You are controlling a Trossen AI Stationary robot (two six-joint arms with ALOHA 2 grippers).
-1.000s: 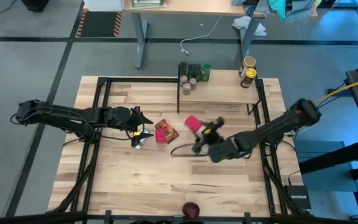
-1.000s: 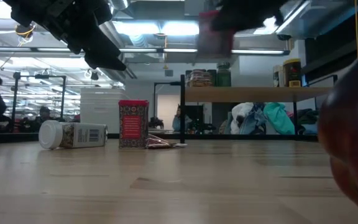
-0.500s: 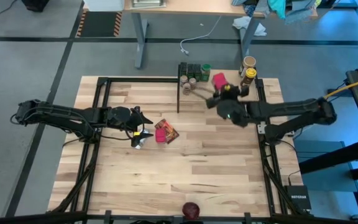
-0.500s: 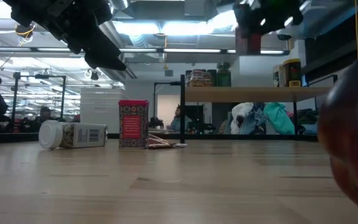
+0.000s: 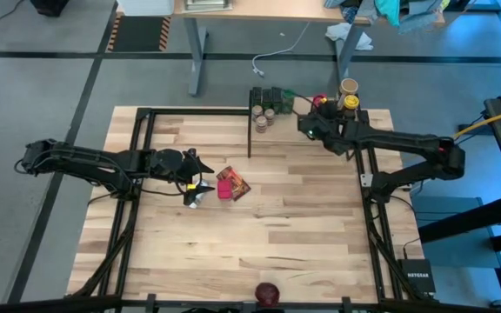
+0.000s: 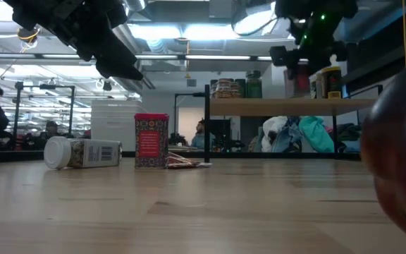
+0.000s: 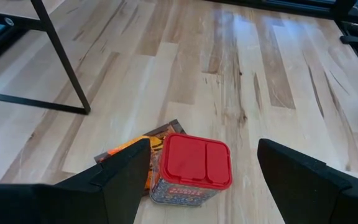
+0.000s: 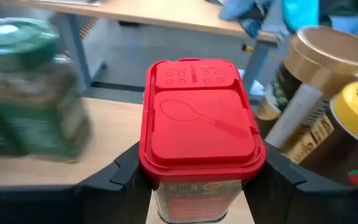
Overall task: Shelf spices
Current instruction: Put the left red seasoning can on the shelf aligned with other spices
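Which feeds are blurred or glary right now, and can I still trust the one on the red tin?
Right wrist view: the red tin is sharp between the jaws, but the green-lidded jar beside it is smeared. Low view: a dark blob fills the right edge, out of focus, and the ceiling lights glare. High view and left wrist view: even light, crisp.

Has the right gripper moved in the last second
Yes. The right gripper, shut on the red-lidded tin, travelled from mid-table to above the shelf.
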